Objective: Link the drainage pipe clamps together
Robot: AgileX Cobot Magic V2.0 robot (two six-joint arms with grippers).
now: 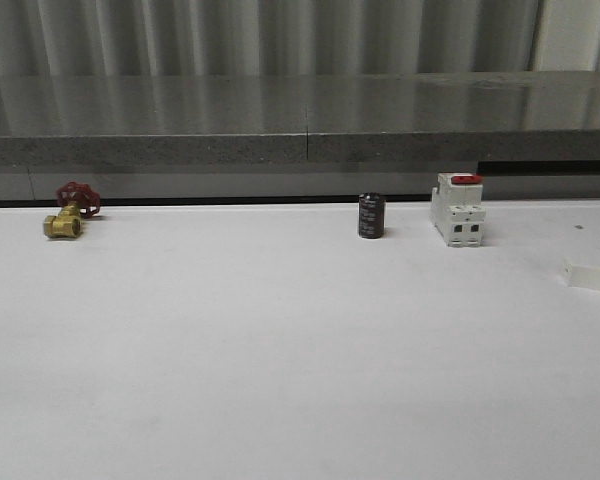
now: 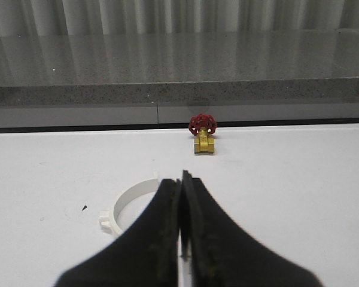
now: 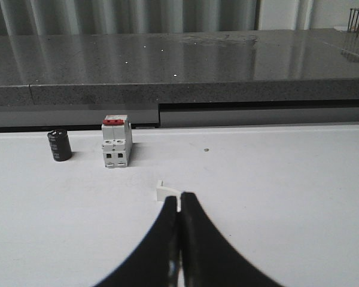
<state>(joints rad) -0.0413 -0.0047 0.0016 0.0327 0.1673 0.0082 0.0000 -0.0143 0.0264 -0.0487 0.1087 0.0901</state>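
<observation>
One white drainage pipe clamp (image 2: 127,202) lies flat on the white table as a half-ring with a small end tab. Its far end runs behind my left gripper's fingers. My left gripper (image 2: 180,177) is shut, black fingers pressed together, and nothing shows between the tips. The other clamp (image 1: 592,274) lies at the table's right edge in the front view. In the right wrist view only that clamp's end (image 3: 165,192) shows, just past the tips of my right gripper (image 3: 180,196). This gripper is shut too, and the rest of the half-ring is hidden behind its fingers.
A brass valve with a red handwheel (image 1: 66,214) (image 2: 203,133) sits at the back left. A black cylinder (image 1: 371,216) (image 3: 60,145) and a white breaker with a red top (image 1: 457,208) (image 3: 116,141) stand at the back right. A grey stone ledge (image 1: 300,120) bounds the table's far side.
</observation>
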